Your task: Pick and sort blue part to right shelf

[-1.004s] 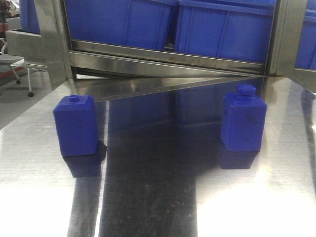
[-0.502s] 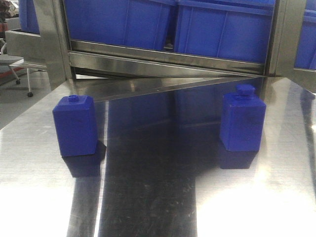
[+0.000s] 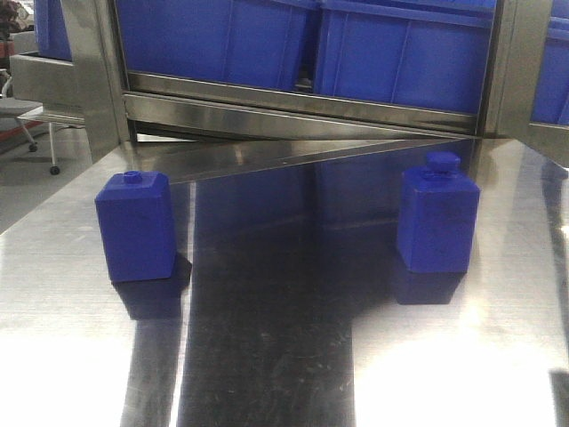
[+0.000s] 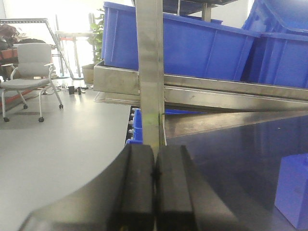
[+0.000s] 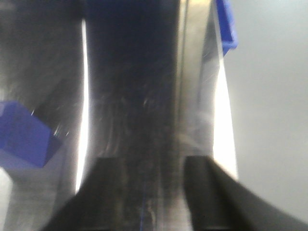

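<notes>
Nothing is shifting since a second ago: both blue bottles are standing upright on the steel worktop (image 3: 267, 356), well apart, the capped bottle (image 3: 437, 218) at 3 o'clock and the other bottle (image 3: 135, 227) at 9 o'clock. My left tool (image 4: 154, 173) is pressing its fingers together on nothing. My right tool (image 5: 150, 166) is hanging open above the worktop.

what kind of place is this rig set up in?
Probably an industrial parts-sorting station in a lab or workshop. There is a brushed steel table, blue plastic bins racked on a steel shelf frame, and an office chair on open floor beside it.
</notes>
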{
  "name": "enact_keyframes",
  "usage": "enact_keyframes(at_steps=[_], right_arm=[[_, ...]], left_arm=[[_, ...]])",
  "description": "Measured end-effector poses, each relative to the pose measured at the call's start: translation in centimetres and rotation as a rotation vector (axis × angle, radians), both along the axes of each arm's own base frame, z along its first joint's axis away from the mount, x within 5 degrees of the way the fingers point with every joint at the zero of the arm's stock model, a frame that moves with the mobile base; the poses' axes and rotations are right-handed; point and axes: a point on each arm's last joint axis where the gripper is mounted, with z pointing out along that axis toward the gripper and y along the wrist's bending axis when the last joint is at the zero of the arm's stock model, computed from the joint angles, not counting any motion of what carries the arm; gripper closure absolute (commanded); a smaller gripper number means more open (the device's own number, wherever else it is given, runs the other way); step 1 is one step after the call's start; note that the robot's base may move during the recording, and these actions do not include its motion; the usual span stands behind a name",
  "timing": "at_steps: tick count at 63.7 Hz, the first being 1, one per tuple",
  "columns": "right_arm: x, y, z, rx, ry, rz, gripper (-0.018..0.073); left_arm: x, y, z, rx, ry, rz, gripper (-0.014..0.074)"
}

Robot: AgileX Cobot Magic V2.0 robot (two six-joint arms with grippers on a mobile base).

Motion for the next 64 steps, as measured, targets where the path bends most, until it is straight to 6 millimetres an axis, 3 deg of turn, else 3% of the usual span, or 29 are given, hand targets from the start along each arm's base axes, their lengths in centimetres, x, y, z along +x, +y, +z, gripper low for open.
enact_keyframes(at_steps=[9, 23, 37, 53, 64], right_arm=[[1.9, 1.5, 0.2, 0.014, 0.166, -0.002, -0.0053], [5.1, 4.3, 2.5, 0.006, 0.398, -0.044, -0.0053], [9.0, 8.2, 3.8, -0.024, 0.505, 0.010, -0.0053], [11.9, 12.1, 2.6, -0.011, 0.561, 0.070, -0.0020], [12.6, 13.1, 0.5, -0.030, 0.620, 0.078, -0.0020]], left_arm=[[0.0, 0.0, 0.0, 0.000, 0.000, 0.000, 0.0462], [0.0, 0.0, 0.0, 0.000, 0.000, 0.000, 0.0462], [0.0, 0.0, 0.0, 0.000, 0.000, 0.000, 0.0462], [0.0, 0.0, 0.0, 0.000, 0.000, 0.000, 0.0462], [0.0, 0.0, 0.0, 0.000, 0.000, 0.000, 0.0462]])
